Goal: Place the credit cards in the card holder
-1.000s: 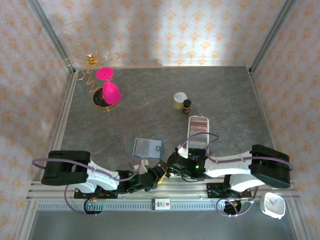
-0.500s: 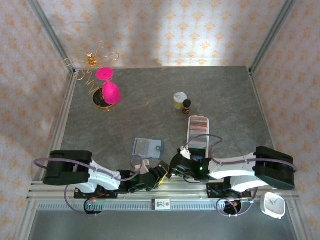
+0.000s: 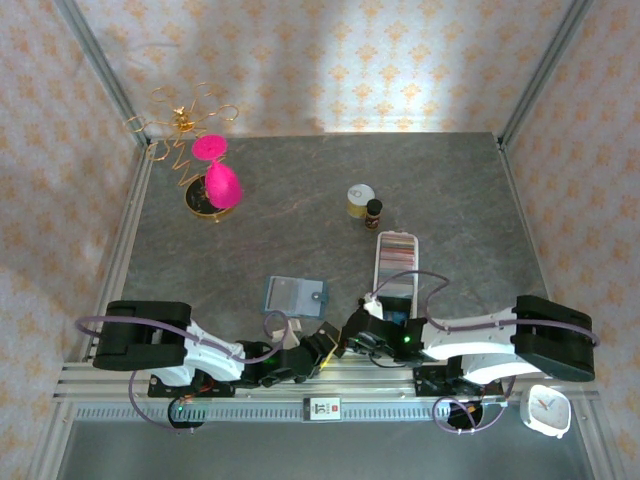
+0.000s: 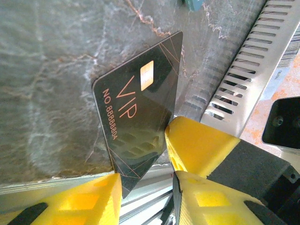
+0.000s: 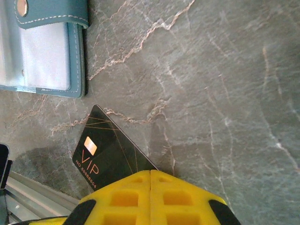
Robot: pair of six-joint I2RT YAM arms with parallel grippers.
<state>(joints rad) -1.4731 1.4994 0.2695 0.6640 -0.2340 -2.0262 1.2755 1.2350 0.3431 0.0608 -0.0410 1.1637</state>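
Here the right gripper pinches the black VIP card — the left gripper gapes around its corner.

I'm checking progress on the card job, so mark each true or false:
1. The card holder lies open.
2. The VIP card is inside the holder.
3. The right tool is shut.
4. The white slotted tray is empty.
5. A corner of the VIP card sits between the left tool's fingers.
1. True. The card holder lies open on the table, its clear sleeve showing.
2. False. The VIP card is on the table, apart from the holder.
3. True. The right tool has its fingers pressed together.
4. False. The white slotted tray holds cards.
5. True, at the left tool.
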